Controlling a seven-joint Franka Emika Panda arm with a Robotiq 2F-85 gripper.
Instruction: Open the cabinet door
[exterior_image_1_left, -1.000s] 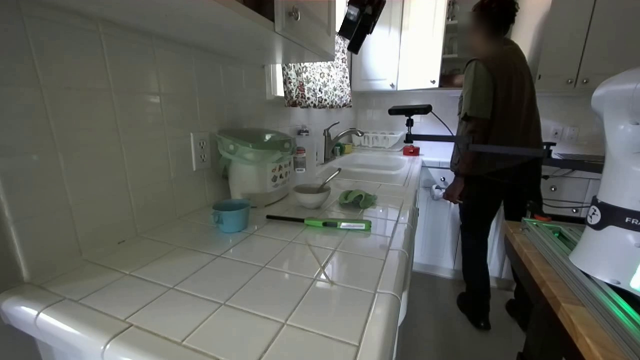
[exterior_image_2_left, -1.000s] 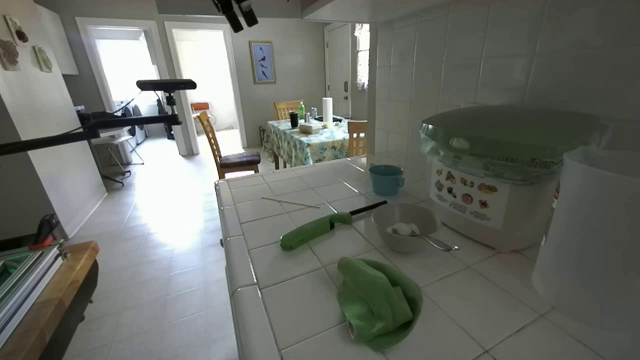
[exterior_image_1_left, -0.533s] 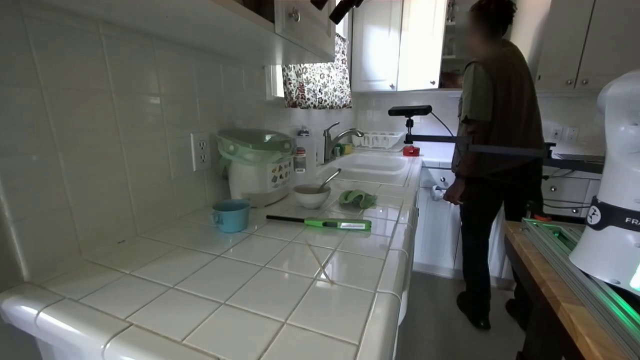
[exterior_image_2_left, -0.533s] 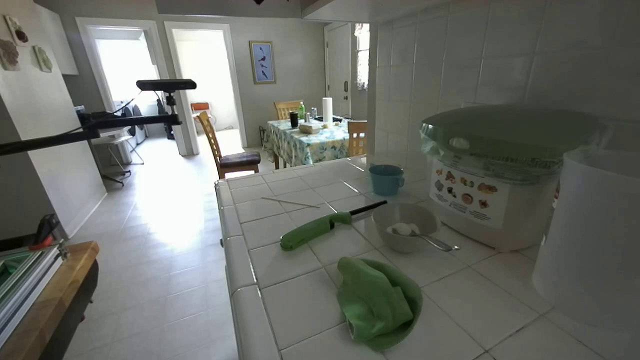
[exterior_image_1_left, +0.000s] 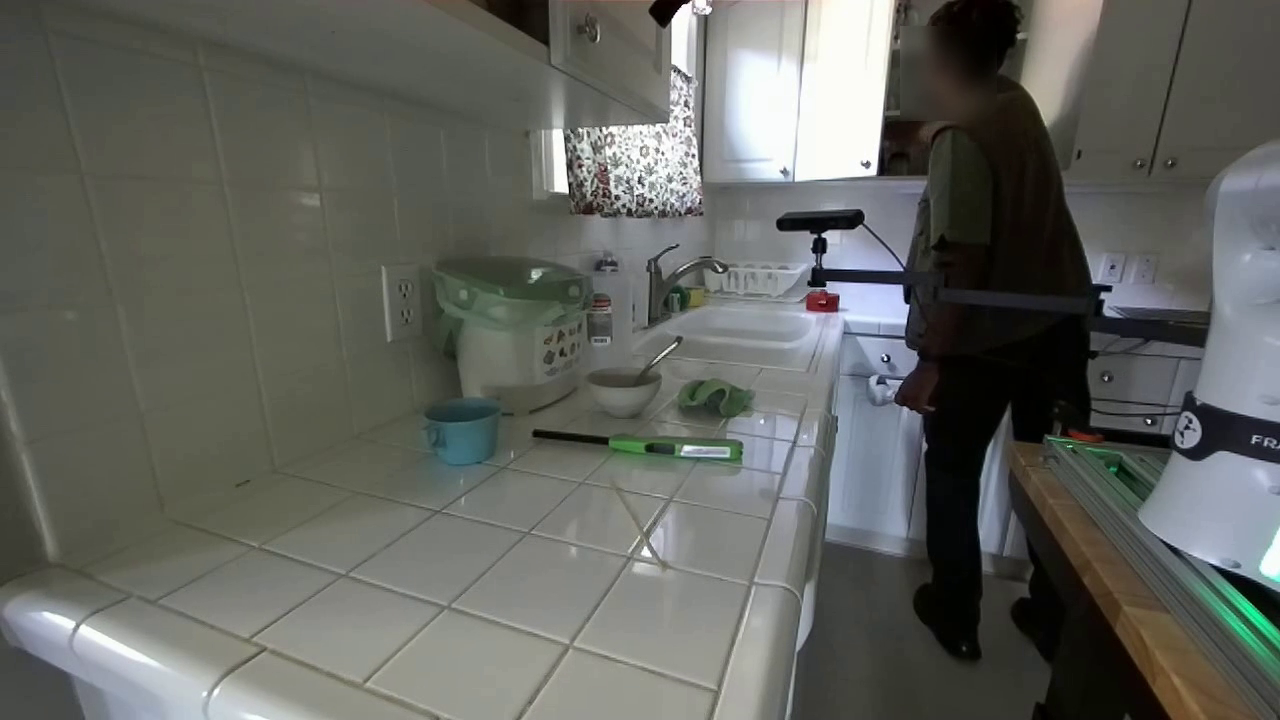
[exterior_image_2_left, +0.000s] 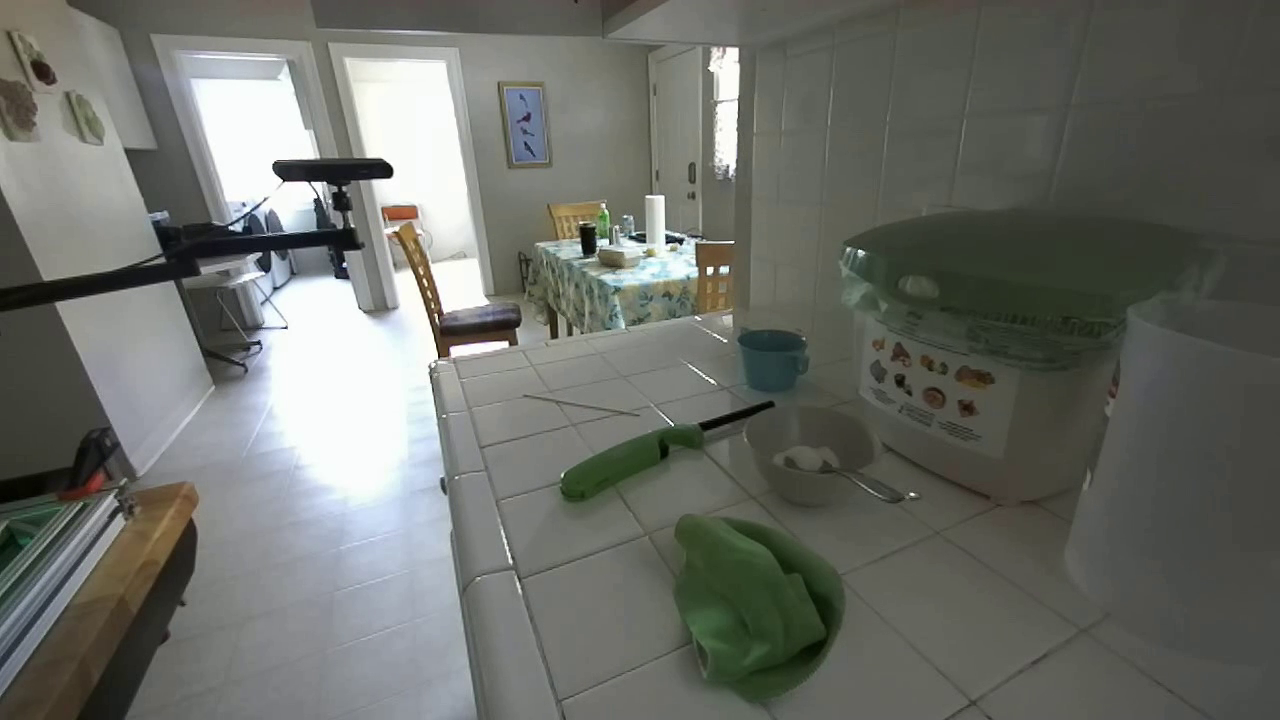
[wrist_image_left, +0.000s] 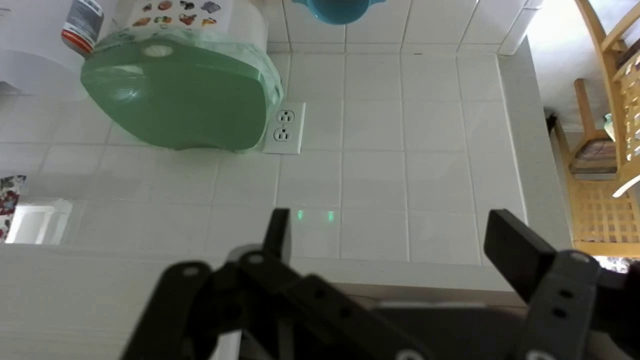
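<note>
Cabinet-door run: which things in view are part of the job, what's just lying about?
Part of the job:
gripper, open
white wall-cabinet door, likely the one nearest the gripper
its round knob

Just lying about:
light-blue cup
green stick lighter
white bowl with a spoon in it
crumpled green cloth
thin stick
green-lidded bin

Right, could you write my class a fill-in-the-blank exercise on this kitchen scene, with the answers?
In the wrist view, the gripper is not shut but ____.
The wall outlet there has ____ sockets.
The cup on the tiled counter is coloured ____.
The spoon leans in the ____.
Missing words: open; two; blue; bowl.
</note>
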